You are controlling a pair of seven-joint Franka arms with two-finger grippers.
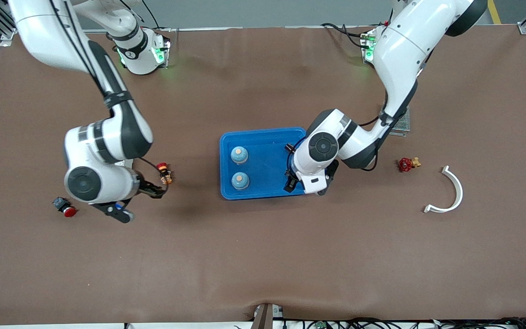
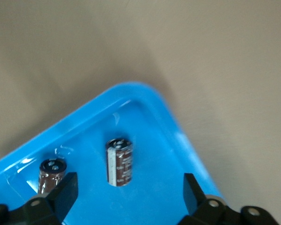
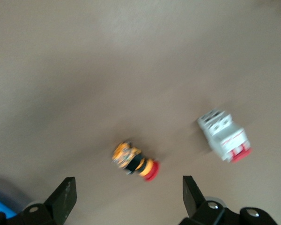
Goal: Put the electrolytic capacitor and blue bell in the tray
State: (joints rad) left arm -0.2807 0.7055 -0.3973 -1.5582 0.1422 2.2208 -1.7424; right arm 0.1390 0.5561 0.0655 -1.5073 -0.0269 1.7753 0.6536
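A brown table (image 1: pixel 263 256) fills the front view, with the robots' bases along its top edge. Near the middle lies the blue tray (image 1: pixel 263 137), holding two blue bells (image 1: pixel 239 155) standing one nearer the camera than the other. The left hand (image 1: pixel 308 183) hangs over the tray's end toward the left arm, hiding what lies under it. Toward the left arm's end of the table sit a small red valve (image 1: pixel 408 164), a white curved piece (image 1: pixel 450 192) and a grey mesh box (image 1: pixel 402 123) partly hidden by the arm. The right hand (image 1: pixel 153 188) hovers over the table beside a small red-capped orange button (image 1: pixel 165 172); another red-capped black button (image 1: pixel 64 206) lies toward the right arm's end. In the left wrist view, the left hand (image 2: pixel 129 192) has its fingers (image 2: pixel 68 190) spread wide, empty, above two brown electrolytic capacitors (image 2: pixel 119 161) lying on their sides inside a corner of the tray (image 2: pixel 178 136). In the right wrist view, the right hand (image 3: pixel 126 194) is also spread wide and empty over the table (image 3: pixel 131 61), above the orange button (image 3: pixel 133 161), with a white block with red ends (image 3: pixel 225 135) lying near it.
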